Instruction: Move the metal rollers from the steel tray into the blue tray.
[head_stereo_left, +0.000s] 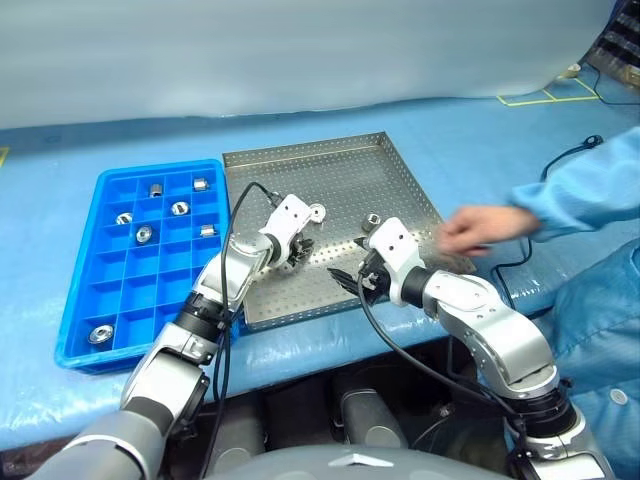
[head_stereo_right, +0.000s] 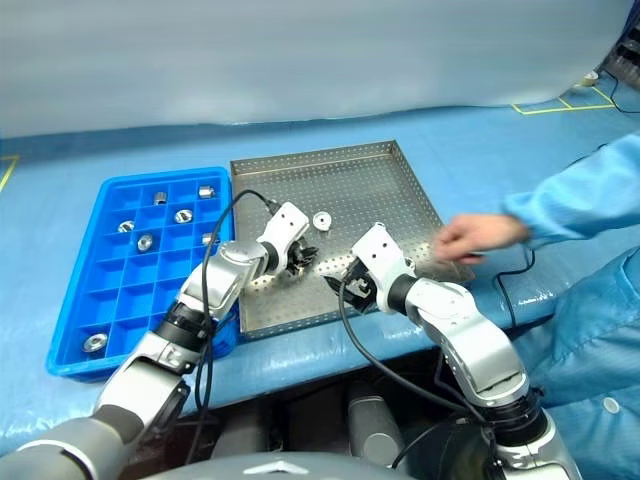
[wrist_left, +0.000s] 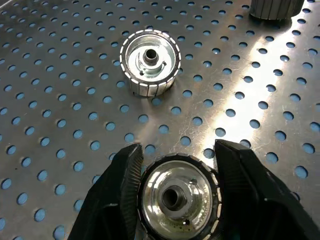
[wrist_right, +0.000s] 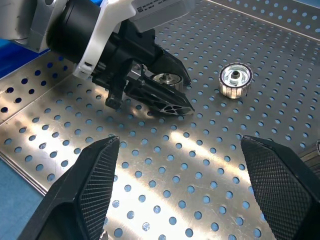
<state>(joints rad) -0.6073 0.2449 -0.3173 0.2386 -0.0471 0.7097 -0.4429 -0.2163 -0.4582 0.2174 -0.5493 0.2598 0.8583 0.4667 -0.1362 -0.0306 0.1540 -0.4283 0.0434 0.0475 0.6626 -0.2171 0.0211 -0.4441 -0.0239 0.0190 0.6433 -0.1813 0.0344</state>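
Note:
On the steel tray (head_stereo_left: 330, 165), my left gripper (wrist_left: 178, 155) is closing on a metal roller (wrist_left: 179, 200) that still rests on the perforated floor. A second roller (wrist_left: 150, 62) lies just beyond it, and a third roller (head_stereo_left: 372, 219) sits further right. Several rollers (head_stereo_left: 144, 234) lie in compartments of the blue tray (head_stereo_left: 75, 330), to the left of the steel tray. My right gripper (wrist_right: 178, 145) is open and holds nothing. It hovers over the near part of the steel tray and points at the left gripper (wrist_right: 170, 97).
A person's hand (head_stereo_left: 480, 230) in a blue sleeve reaches over the steel tray's right edge. A black cable (head_stereo_left: 560, 160) runs across the blue table cover at the right. Both trays lie near the table's front edge.

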